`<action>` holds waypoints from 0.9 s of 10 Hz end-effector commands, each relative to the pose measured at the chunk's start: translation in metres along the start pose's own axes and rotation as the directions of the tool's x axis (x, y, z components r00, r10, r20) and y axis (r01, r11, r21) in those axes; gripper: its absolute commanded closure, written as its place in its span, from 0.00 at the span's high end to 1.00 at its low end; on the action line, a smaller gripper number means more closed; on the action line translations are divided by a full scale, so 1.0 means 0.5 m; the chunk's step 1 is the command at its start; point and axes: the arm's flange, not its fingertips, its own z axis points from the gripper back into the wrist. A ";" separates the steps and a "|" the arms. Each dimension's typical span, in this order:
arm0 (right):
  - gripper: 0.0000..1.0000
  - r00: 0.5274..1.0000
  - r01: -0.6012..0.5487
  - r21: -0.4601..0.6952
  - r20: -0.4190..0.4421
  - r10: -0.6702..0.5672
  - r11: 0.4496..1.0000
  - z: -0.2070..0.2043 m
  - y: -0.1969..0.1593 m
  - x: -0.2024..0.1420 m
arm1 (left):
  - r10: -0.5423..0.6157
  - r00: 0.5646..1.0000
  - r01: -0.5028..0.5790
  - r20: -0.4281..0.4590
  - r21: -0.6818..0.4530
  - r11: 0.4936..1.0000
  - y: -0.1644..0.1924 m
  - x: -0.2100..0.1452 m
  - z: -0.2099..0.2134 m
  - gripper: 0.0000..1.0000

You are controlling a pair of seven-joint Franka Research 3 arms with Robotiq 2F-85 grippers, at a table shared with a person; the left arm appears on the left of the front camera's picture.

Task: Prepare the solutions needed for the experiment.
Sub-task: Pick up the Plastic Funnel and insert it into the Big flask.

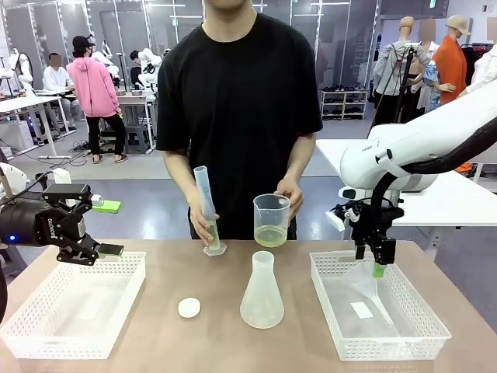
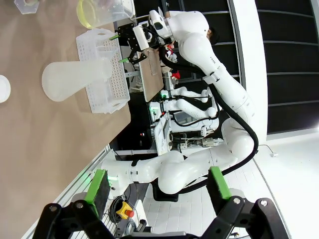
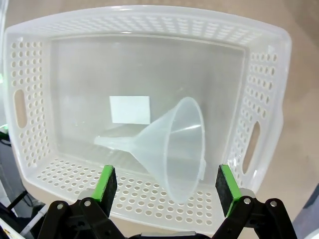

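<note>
The solutions show as pale yellow-green liquid [image 1: 270,235] in a clear beaker [image 1: 272,211] that the person holds over the far table edge. The person's other hand tilts a graduated cylinder [image 1: 205,203] whose foot rests on the table. A translucent conical flask [image 1: 262,292] stands mid-table beside a white round stopper [image 1: 189,308]. My left gripper [image 1: 109,228] hangs open over the left basket's far rim. My right gripper [image 1: 378,268] points down, open, over a clear funnel [image 3: 172,149] lying in the right basket. The left wrist view shows the flask [image 2: 75,77] and the liquid [image 2: 87,12].
A white perforated basket [image 1: 46,330] sits at the left with nothing visible in it. The right basket [image 1: 435,326] holds the funnel and a white label. The person stands close behind the far edge. Bare tabletop lies in front of the flask.
</note>
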 end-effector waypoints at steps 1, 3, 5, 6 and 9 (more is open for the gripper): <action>1.00 0.999 -0.045 0.072 -0.003 0.045 0.996 0.007 -0.019 -0.003 | 0.003 1.000 -0.003 -0.006 -0.010 1.000 -0.002 0.001 -0.001 1.00; 1.00 0.999 -0.036 0.132 -0.023 0.039 0.991 0.000 -0.027 -0.001 | 0.003 1.000 -0.003 -0.006 -0.010 1.000 -0.002 0.001 -0.001 1.00; 1.00 0.998 -0.048 0.182 -0.028 0.054 0.982 -0.015 -0.034 0.003 | 0.003 1.000 -0.003 -0.006 -0.010 1.000 -0.002 0.001 -0.001 1.00; 1.00 0.997 -0.057 0.203 -0.036 0.065 0.978 -0.020 -0.038 0.003 | 0.003 1.000 -0.003 -0.006 -0.010 1.000 -0.002 0.001 -0.001 1.00; 0.81 0.996 -0.065 0.190 -0.040 0.074 0.980 -0.036 -0.052 -0.001 | 0.003 1.000 -0.003 -0.006 -0.010 1.000 -0.002 0.001 -0.001 1.00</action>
